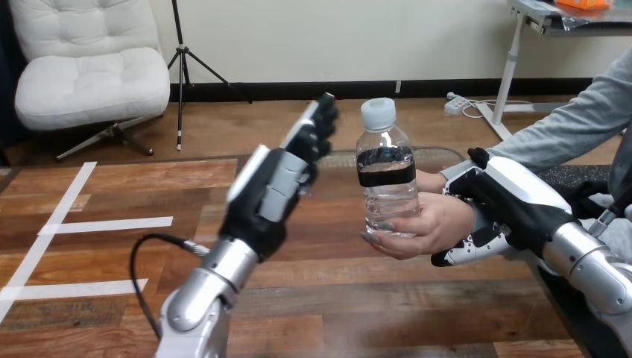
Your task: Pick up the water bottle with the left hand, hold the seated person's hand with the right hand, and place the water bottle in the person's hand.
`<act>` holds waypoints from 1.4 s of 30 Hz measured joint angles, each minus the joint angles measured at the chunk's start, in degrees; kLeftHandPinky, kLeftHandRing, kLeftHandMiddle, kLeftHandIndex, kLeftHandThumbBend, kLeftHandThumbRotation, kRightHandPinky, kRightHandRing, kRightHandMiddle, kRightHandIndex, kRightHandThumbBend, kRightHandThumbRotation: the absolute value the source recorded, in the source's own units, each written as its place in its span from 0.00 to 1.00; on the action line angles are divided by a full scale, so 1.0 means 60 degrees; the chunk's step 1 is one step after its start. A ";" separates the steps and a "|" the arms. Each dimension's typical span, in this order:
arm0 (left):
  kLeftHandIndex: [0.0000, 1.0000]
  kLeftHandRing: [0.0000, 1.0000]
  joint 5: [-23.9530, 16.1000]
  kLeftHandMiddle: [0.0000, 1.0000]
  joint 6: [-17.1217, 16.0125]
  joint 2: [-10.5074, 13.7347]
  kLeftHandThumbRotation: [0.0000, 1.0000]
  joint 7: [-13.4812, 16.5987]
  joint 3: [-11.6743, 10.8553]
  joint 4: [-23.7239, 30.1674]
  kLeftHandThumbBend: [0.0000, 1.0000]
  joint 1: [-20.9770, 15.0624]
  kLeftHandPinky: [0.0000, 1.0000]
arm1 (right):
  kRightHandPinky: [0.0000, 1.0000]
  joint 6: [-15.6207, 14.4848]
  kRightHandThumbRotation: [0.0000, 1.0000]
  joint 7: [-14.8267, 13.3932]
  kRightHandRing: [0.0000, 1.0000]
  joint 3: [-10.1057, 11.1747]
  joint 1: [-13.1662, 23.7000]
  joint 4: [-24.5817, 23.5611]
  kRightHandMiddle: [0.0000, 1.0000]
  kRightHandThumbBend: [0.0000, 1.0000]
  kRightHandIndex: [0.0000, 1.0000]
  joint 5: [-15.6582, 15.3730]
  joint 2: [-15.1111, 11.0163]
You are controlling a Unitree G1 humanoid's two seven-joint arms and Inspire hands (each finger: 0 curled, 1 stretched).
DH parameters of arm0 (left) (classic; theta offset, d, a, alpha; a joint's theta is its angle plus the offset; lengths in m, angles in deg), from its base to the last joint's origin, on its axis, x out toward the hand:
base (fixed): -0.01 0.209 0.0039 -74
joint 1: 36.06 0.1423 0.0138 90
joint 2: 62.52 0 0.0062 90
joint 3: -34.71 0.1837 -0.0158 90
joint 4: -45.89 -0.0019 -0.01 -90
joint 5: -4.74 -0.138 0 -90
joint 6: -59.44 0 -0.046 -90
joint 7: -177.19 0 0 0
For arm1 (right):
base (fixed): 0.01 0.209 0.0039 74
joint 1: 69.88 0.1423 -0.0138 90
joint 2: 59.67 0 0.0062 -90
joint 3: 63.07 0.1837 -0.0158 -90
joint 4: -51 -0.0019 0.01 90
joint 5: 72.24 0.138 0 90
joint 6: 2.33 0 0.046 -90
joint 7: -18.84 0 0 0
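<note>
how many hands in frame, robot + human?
4: left hand open, raised left of the water bottle, apart from it; person's hand holding the bottle; right hand, fingers curled round that hand. The person's other hand shows behind the bottle.

1 head-mounted view, forward and down across the wooden table [358, 298], close in.

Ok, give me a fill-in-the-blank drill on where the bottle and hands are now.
1. The person's hand holds the water bottle ____, with its cap at the top.
2. The right hand curls round the person's ____.
3. The left hand, fingers straight, is apart from the water bottle, on its ____ side in the view.
Missing: upright; wrist; left.
</note>
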 measured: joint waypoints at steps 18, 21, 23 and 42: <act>1.00 1.00 0.0622 1.00 0.0053 0.0056 1.00 0.0261 -0.0647 0.0431 1.00 0.0285 1.00 | 0.27 -0.0111 0.00 -0.0044 0.31 0.0000 0.0000 -0.0008 0.38 0.86 0.41 -0.0282 -0.0005; 1.00 1.00 0.0734 1.00 0.0054 0.0071 1.00 0.0265 -0.0765 0.0431 1.00 0.0308 1.00 | 0.27 -0.0160 0.00 -0.0072 0.33 -0.0002 0.0000 -0.0011 0.40 0.87 0.42 -0.0389 -0.0005; 1.00 1.00 0.0770 1.00 0.0054 0.0088 1.00 0.0289 -0.0832 0.0431 1.00 0.0322 1.00 | 0.29 -0.0184 0.00 -0.0098 0.34 -0.0002 0.0000 -0.0016 0.41 0.88 0.44 -0.0474 -0.0007; 1.00 1.00 0.1013 1.00 0.0053 0.0279 1.00 0.0371 -0.1405 0.0431 1.00 0.0556 1.00 | 0.33 -0.0184 0.00 -0.0350 0.39 -0.0003 0.0000 -0.0019 0.44 0.91 0.46 -0.0850 -0.0108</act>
